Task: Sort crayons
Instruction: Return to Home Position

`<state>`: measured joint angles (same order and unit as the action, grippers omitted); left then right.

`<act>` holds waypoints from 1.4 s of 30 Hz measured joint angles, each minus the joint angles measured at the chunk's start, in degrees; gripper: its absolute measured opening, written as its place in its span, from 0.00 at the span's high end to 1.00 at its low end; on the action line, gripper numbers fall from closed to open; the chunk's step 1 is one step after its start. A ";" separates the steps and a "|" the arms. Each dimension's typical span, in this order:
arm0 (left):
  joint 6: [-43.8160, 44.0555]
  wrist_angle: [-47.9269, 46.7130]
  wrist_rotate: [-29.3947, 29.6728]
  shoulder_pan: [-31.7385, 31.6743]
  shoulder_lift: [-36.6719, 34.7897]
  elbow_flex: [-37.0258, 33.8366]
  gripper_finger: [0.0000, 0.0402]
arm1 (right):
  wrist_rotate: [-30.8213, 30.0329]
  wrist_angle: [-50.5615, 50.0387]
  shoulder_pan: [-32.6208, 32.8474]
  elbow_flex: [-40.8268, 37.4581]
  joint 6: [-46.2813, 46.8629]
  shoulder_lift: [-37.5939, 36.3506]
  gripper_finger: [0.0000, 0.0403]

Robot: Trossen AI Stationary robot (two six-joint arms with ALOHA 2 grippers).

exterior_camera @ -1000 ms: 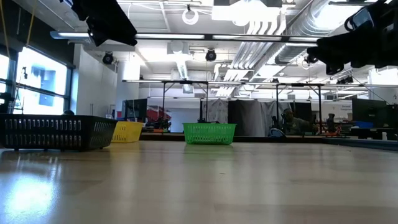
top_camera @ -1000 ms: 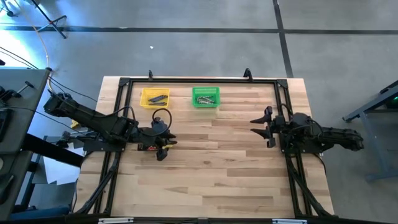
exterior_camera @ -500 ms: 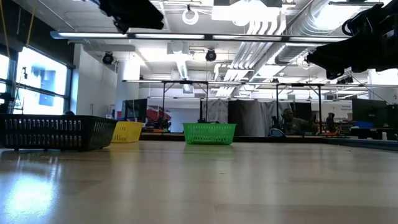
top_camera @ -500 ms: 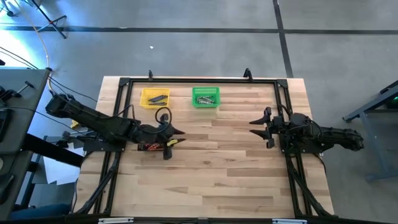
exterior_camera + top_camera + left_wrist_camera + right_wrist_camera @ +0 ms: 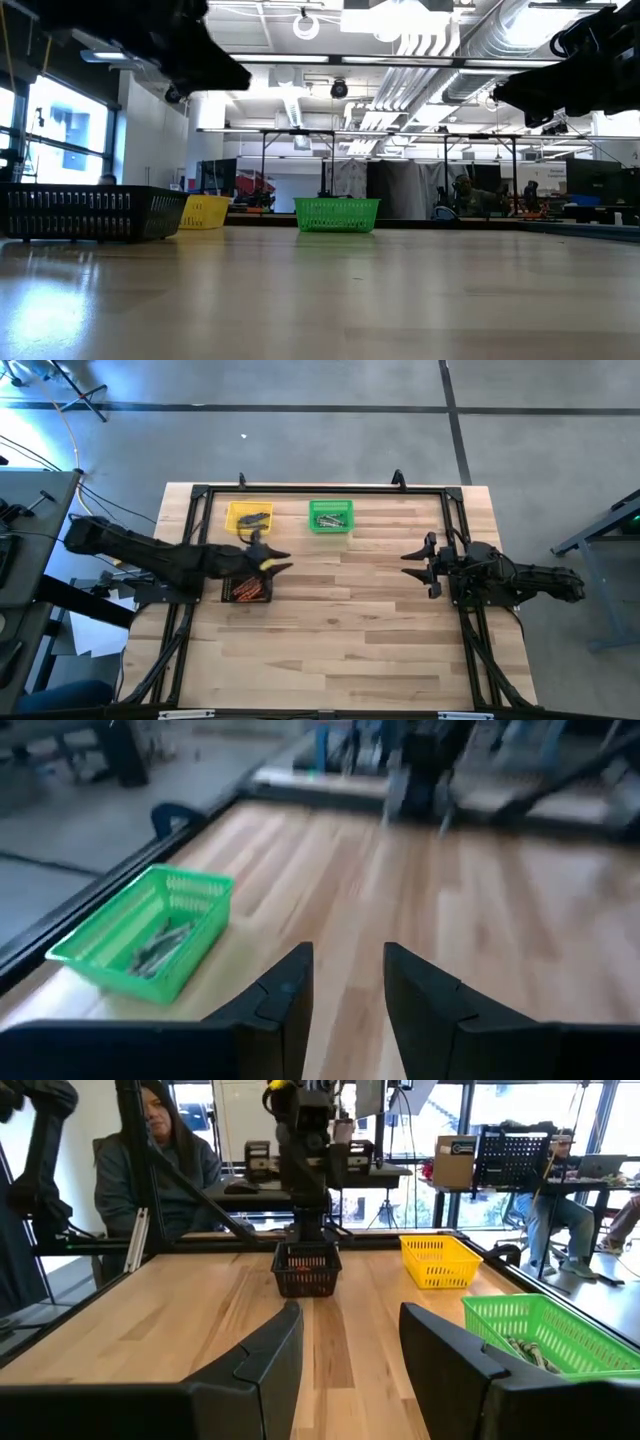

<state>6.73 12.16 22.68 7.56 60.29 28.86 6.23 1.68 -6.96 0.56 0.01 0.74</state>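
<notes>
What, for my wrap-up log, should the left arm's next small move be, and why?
Probably draw the left gripper back toward its base: it hangs open and empty near the black bin, orange crayons inside; the right gripper waits open opposite.

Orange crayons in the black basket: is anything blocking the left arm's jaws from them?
Nothing visible. The orange crayons lie uncovered in the black bin; the left arm's open jaws hang above its far rim.

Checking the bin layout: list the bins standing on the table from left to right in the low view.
black bin → yellow bin → green bin
</notes>
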 joint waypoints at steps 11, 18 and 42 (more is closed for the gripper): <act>2.24 2.31 -2.56 -0.86 -24.07 -14.93 0.72 | -0.01 -0.01 -0.01 -0.02 0.00 0.47 0.60; -2.81 2.62 -2.47 -2.87 -32.90 -18.86 0.72 | -0.03 -0.01 -0.02 -0.02 0.00 0.45 0.60; -4.00 2.77 0.03 -20.25 -53.49 -27.92 0.72 | -0.05 0.00 -0.01 -0.02 0.00 0.47 0.60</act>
<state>2.73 14.93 22.71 -12.70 6.80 0.94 6.17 1.68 -6.97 0.54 0.01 1.21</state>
